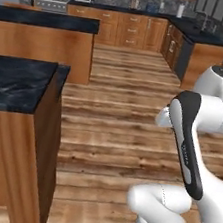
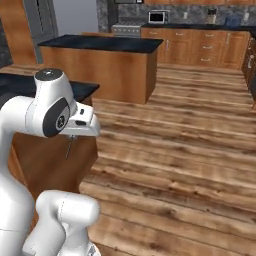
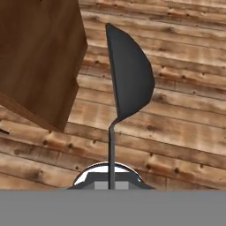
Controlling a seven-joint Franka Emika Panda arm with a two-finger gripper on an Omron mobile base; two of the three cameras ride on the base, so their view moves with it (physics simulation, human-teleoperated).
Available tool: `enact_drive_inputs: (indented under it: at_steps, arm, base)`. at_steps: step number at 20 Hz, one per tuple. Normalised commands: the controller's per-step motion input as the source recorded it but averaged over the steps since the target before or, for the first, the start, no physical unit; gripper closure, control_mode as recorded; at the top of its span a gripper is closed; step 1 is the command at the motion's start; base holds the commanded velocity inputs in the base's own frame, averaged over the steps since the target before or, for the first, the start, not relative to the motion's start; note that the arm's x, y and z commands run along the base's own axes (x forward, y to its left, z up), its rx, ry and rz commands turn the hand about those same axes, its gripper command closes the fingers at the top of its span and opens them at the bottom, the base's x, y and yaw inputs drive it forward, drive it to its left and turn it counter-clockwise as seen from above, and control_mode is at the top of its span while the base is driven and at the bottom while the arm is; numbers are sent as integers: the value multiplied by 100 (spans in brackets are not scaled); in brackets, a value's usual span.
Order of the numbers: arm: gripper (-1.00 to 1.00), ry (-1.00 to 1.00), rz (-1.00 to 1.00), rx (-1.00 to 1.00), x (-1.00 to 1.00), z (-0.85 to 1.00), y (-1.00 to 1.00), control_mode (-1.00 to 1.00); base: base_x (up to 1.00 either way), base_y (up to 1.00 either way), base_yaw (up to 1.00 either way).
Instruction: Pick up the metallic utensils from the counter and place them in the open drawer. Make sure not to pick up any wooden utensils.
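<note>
The grey metal spoon stands up in the hand view, its bowl far from the hand and its thin handle running down into my gripper, which is shut on it. From the right base view the spoon hangs as a thin sliver below the hand, beside the corner of the black marble counter. The same counter lies at the left of the left base view, with the hand held out over the floor to its right. The knife, the wooden utensil and the open drawer are out of view.
A brown wood-grain panel of the counter base fills the hand view's upper left. Plank floor stretches ahead. A second island stands behind the counter, and cabinets line the far wall and right side.
</note>
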Motion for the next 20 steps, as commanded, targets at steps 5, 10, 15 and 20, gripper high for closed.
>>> enact_drive_inputs:
  at_steps: [5,10,15,20]
  arm:
    - [100,0,0,0,0,0,0,100]
    - [100,0,0,0,0,0,0,100]
    - [100,0,0,0,0,0,0,100]
    - [100,0,0,0,0,0,0,100]
  base:
    - [89,-100,50]
    - [99,-100,48]
    - [100,-100,44]
    - [100,-100,39]
